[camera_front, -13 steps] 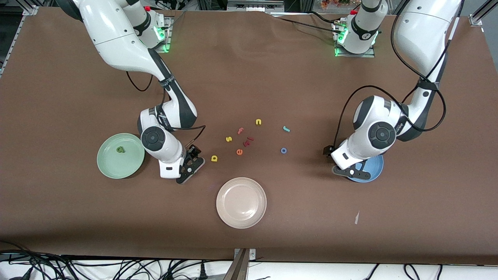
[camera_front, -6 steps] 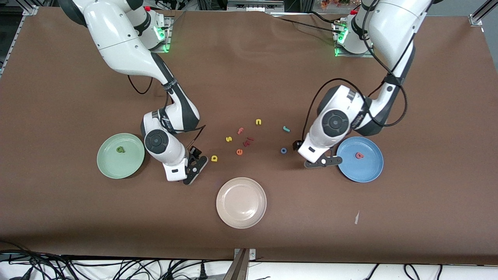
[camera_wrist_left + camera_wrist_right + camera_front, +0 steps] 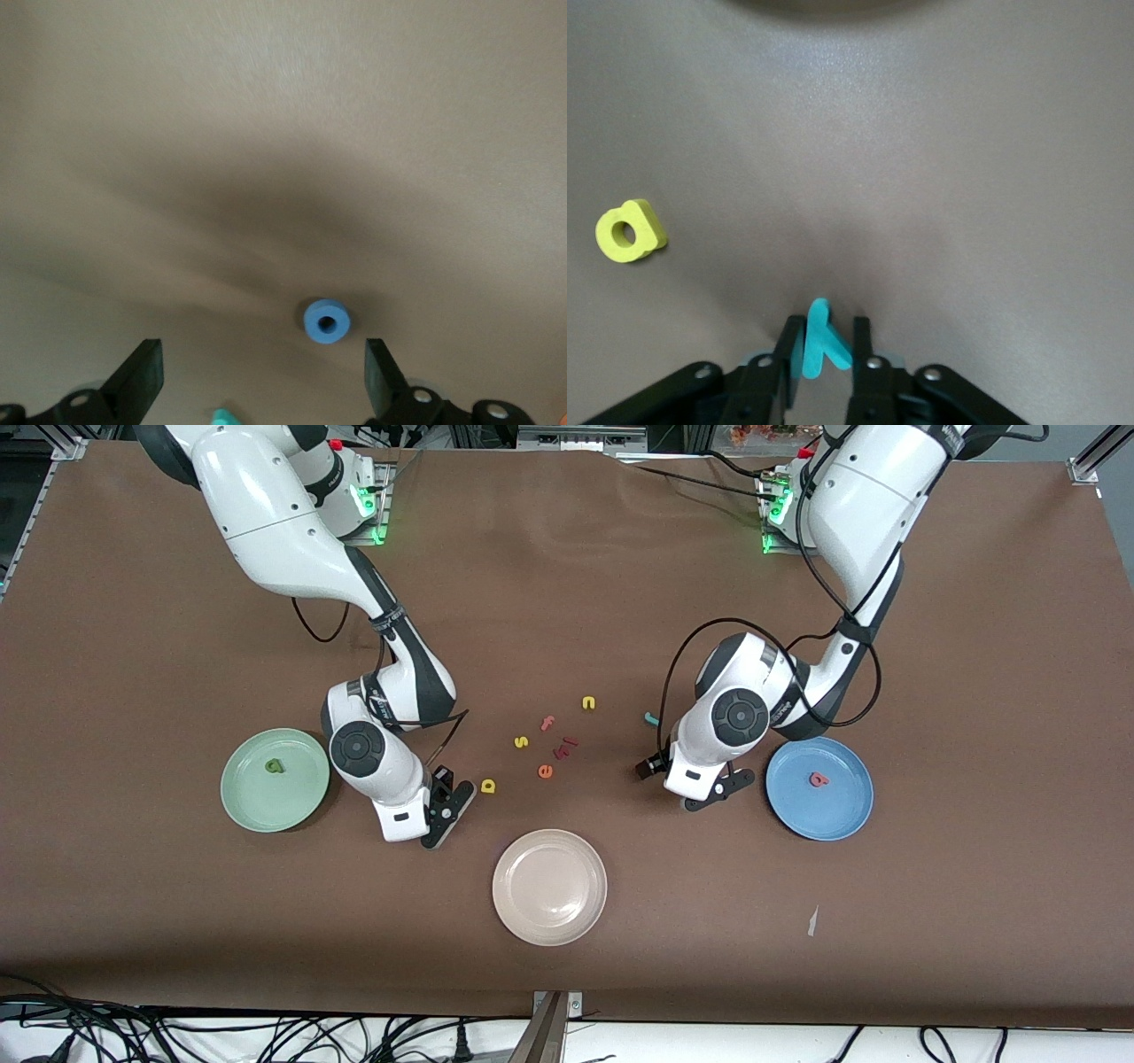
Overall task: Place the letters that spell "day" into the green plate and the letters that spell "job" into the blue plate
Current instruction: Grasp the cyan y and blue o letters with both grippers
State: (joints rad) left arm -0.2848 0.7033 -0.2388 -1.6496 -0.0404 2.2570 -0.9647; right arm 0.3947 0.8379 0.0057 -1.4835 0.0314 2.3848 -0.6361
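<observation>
My right gripper (image 3: 821, 354) pinched tight on teal y (image 3: 819, 345), low over table beside yellow d (image 3: 487, 786), between green plate (image 3: 232, 802) and beige plate (image 3: 549, 921). Olive a (image 3: 275, 765) lies in green plate. My left gripper (image 3: 261, 376) spread wide, holding nothing, over blue o (image 3: 327, 322). Teal j (image 3: 649, 718) just beside left wrist. Salmon b (image 3: 819, 779) lies in blue plate (image 3: 842, 819).
</observation>
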